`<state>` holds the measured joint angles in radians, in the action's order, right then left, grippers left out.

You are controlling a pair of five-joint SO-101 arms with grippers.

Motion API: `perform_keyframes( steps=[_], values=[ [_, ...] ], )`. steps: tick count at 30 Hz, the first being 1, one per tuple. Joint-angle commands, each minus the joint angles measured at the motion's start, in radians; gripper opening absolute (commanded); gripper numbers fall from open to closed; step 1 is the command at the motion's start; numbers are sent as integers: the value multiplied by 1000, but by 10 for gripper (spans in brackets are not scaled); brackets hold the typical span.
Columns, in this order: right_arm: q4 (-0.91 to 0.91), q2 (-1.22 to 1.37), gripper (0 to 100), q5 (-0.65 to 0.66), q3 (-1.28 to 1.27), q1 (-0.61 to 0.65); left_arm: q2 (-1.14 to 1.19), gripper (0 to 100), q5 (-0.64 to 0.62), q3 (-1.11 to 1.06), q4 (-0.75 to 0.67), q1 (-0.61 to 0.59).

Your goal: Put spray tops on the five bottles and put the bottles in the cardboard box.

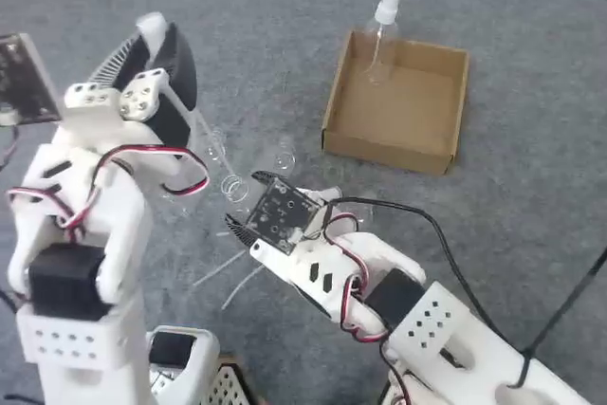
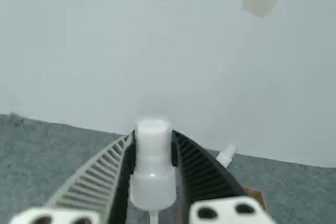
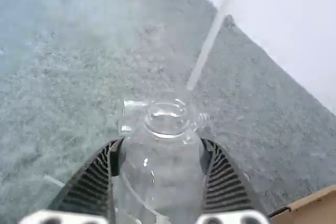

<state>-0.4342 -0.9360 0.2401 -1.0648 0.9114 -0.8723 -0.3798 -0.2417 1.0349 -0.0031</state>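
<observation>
My left gripper (image 1: 152, 30) (image 2: 152, 142) is raised at the left, shut on a white spray top (image 1: 150, 22) (image 2: 153, 169). Its thin dip tube (image 1: 201, 125) (image 3: 210, 40) slants down towards a clear bottle (image 1: 233, 188) (image 3: 164, 145). My right gripper (image 1: 245, 201) (image 3: 161, 149) is shut on that bottle, whose open neck faces the tube's end, with a small gap between them. The cardboard box (image 1: 441, 106) lies at the back right. In its far left corner stands a clear bottle with a spray top (image 1: 381, 30) (image 2: 226, 156).
More clear bottles (image 1: 285, 155) lie on the grey carpet between the arms. Thin white tubes (image 1: 220, 274) rest on the carpet near the right arm. A corner of the box (image 3: 310, 208) is close beside the right gripper.
</observation>
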Motion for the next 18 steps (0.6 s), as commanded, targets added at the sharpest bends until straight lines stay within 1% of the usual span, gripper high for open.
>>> perform_keyframes(
  steps=[1,5,9,13,18],
  values=[
    [27,-42,6,14,9,7,-15,10,-14,-18,-34,6],
    [27,-42,6,2,8,-22,-15,10,-11,-25,-3,2],
    [27,-42,6,-83,8,-44,-15,10,-14,-25,43,6],
    [27,-42,6,-87,8,-45,-14,10,-12,-28,49,6],
    [27,-42,6,-91,8,-41,-14,10,-11,-113,43,18]
  ],
)
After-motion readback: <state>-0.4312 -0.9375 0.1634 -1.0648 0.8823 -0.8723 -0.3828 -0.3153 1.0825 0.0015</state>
